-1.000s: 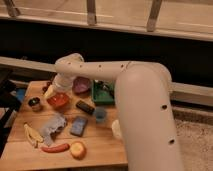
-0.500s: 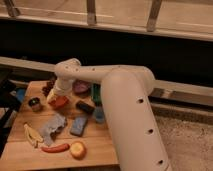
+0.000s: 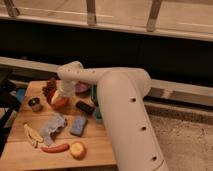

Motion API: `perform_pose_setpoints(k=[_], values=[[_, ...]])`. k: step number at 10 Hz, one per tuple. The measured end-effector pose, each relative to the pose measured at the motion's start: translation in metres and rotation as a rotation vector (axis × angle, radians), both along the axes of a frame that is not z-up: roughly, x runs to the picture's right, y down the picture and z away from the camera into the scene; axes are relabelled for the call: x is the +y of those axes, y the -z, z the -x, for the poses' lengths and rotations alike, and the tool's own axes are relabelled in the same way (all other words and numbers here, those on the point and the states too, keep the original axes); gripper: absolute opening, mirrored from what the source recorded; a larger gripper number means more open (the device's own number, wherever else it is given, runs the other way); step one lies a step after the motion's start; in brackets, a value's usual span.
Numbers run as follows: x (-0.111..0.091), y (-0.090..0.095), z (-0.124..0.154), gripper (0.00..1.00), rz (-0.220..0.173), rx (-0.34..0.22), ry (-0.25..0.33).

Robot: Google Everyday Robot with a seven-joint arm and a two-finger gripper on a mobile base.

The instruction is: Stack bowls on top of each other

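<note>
The red-orange bowl [image 3: 62, 103] sits on the back left part of the wooden table [image 3: 100, 150]. My gripper [image 3: 59, 95] hangs right over it at the end of the white arm, open, and hides part of the bowl. The dark purple bowl [image 3: 83, 88] lies just to the right, partly behind the wrist. Whether the gripper touches the red-orange bowl I cannot tell.
Around the bowls lie a small metal cup [image 3: 34, 104], dark grapes [image 3: 49, 88], a dark block [image 3: 85, 107], a grey cloth [image 3: 52, 125], a blue sponge [image 3: 78, 125], a banana [image 3: 32, 135], a red sausage [image 3: 55, 148] and an orange fruit [image 3: 77, 149]. My arm's thick body covers the table's right side.
The arm's body has swung further left across the table. The gripper has stayed over the red-orange bowl and sunk slightly toward it.
</note>
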State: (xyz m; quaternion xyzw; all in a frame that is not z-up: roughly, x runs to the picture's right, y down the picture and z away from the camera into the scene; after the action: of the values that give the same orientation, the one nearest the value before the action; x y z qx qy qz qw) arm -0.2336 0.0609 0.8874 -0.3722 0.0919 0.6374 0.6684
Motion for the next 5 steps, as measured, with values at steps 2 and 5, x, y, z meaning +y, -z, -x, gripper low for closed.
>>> perform_pose_setpoints(k=[2, 5], values=[[-0.01, -0.011, -0.012, 0.8, -0.002, 0.025, -0.027], [-0.006, -0.02, -0.014, 0.7, 0.024, 0.03, -0.065]])
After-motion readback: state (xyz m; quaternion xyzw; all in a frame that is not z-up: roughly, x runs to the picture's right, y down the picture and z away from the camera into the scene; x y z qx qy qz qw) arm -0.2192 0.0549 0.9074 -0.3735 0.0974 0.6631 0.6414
